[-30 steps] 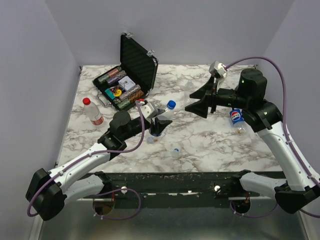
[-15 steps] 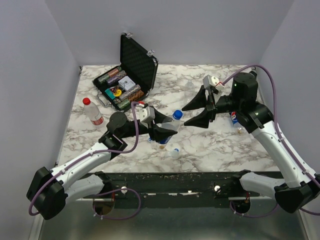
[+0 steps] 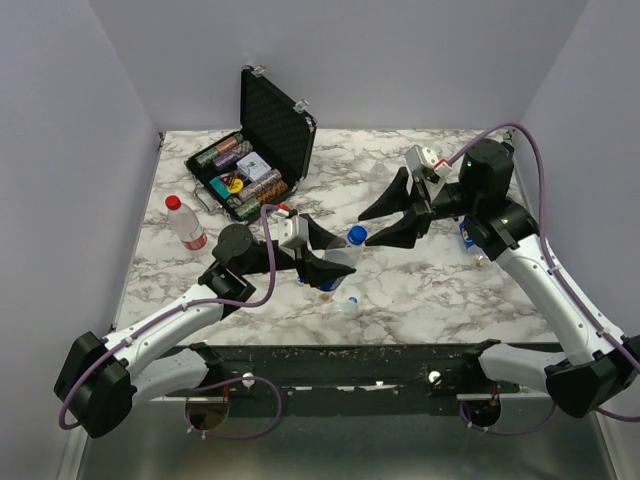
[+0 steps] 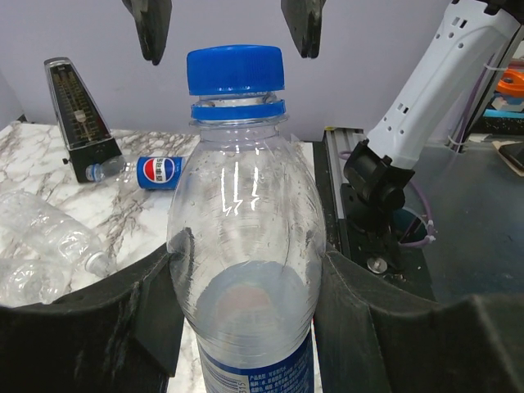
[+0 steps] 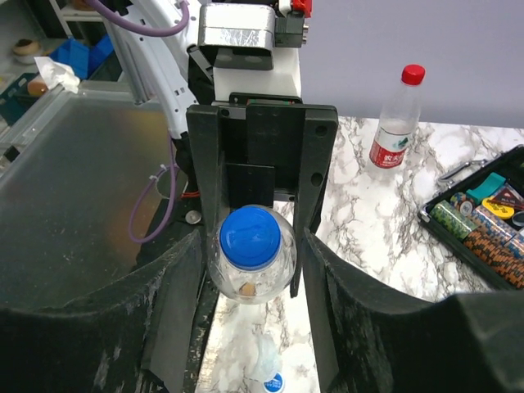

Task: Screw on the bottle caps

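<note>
The left hand [image 3: 333, 262] is closed on the bottle [image 3: 343, 258], one finger on each side of its clear body just above the blue label. It holds the bottle over the middle of the surface [image 3: 430, 290], somewhat toward the near edge. The bottle is tilted, with its neck pointing toward the right arm. There is a little water in it.

The blue cap [image 3: 357, 235] sits on the neck. In the left wrist view a thin strip of clear neck shows between the cap and the blue ring under it.

The right hand [image 3: 366, 229] is open. Its two fingers stand on either side of the cap, with a gap on each side, and touch nothing. In the left wrist view the two fingertips [image 4: 149, 29] hang just above and to either side of the cap. In the right wrist view the cap lies between the fingers, facing the camera end-on.

A red-capped bottle [image 3: 185, 222] with a red-and-white label stands upright near the left edge. An open black case [image 3: 265, 140] holding poker chips lies toward the far left corner, its lid raised. A Pepsi bottle [image 3: 472, 232] lies on its side near the right edge, partly behind the right arm. A crumpled clear bottle [image 3: 347, 303] with a blue cap lies near the near edge, just beside the held bottle and below it.
</note>
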Available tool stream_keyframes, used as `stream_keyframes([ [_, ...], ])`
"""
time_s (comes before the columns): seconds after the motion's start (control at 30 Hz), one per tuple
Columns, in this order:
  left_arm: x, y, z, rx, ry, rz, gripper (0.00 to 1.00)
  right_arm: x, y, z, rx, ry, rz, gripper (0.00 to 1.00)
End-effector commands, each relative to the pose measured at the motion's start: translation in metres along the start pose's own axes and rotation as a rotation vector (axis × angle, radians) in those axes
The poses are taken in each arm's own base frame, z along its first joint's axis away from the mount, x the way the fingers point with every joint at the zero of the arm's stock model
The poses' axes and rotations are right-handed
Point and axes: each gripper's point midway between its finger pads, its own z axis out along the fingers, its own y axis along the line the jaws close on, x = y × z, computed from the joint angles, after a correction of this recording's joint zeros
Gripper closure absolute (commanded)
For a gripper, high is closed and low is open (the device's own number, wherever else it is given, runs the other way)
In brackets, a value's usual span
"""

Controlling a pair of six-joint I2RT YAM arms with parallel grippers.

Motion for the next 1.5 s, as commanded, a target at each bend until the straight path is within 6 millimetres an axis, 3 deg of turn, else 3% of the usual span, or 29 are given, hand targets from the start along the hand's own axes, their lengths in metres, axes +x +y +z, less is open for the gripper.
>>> stream_keyframes([
  [0.0,-0.003,-0.006,0.0,0.04,-0.014,0.013,1.0,-0.012,0.006,0.004,-0.059,-0.028,-0.047,0.41],
  [0.5,-0.004,-0.006,0.002,0.042,-0.019,-0.002,1.0,-0.01,0.007,0.017,-0.084,-0.022,-0.037,0.46],
  [1.0,-0.012,0.0,-0.001,-0.011,-0.064,0.013,1.0,0.01,0.001,0.024,-0.021,0.029,0.012,0.74],
  [1.2,-0.02,0.024,-0.016,-0.202,-0.091,0.113,1.0,0.034,-0.021,0.034,0.184,0.099,0.113,0.85],
  [1.47,-0.023,0.075,-0.067,-0.611,-0.044,0.343,1.0,0.066,-0.058,0.048,0.616,0.108,0.308,0.87],
])
